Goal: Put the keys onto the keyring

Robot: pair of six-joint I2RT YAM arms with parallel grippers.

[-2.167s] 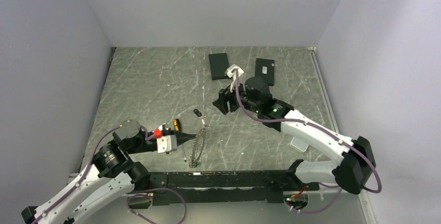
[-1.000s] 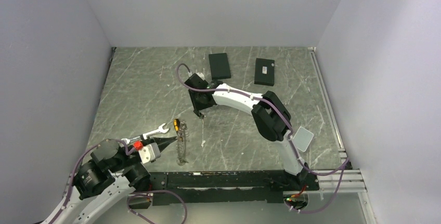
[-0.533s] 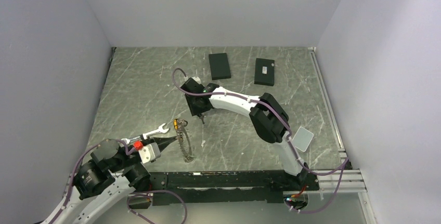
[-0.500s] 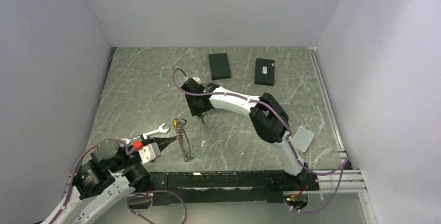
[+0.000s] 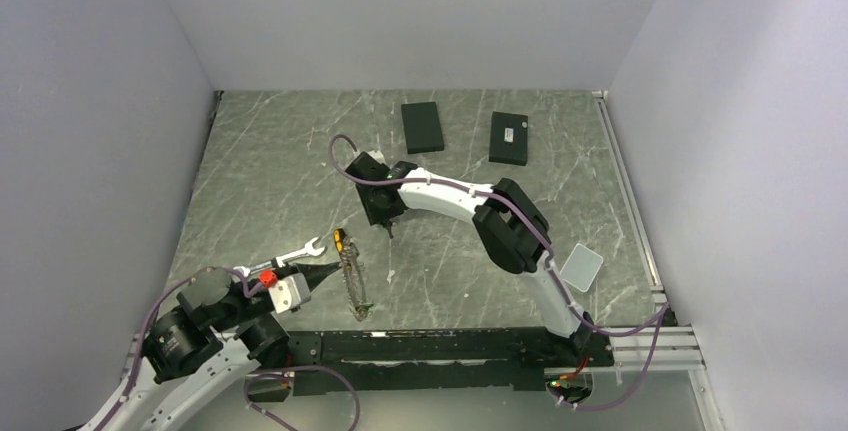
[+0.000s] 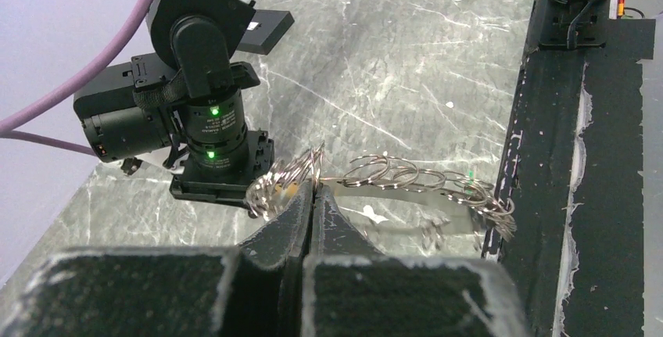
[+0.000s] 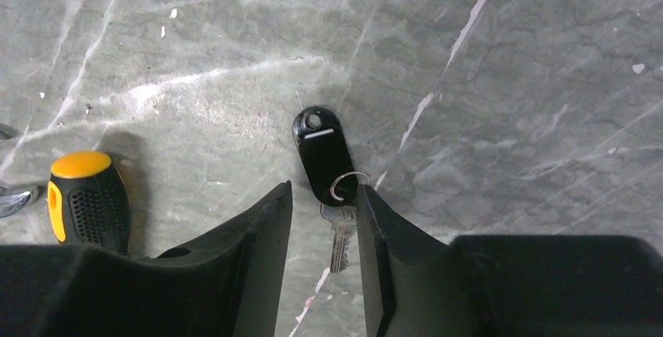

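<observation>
my L grip clenched on keyring, held nr table front edge | my R grip released, hovering over key w/ black fob, flat on table | next, I reckon: drop straight, pinch fob end, lift slow

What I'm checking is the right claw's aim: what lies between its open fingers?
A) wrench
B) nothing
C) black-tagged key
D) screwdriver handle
C: the right wrist view shows the black-tagged key between the right claw fingers, the screwdriver handle off to one side.
</observation>
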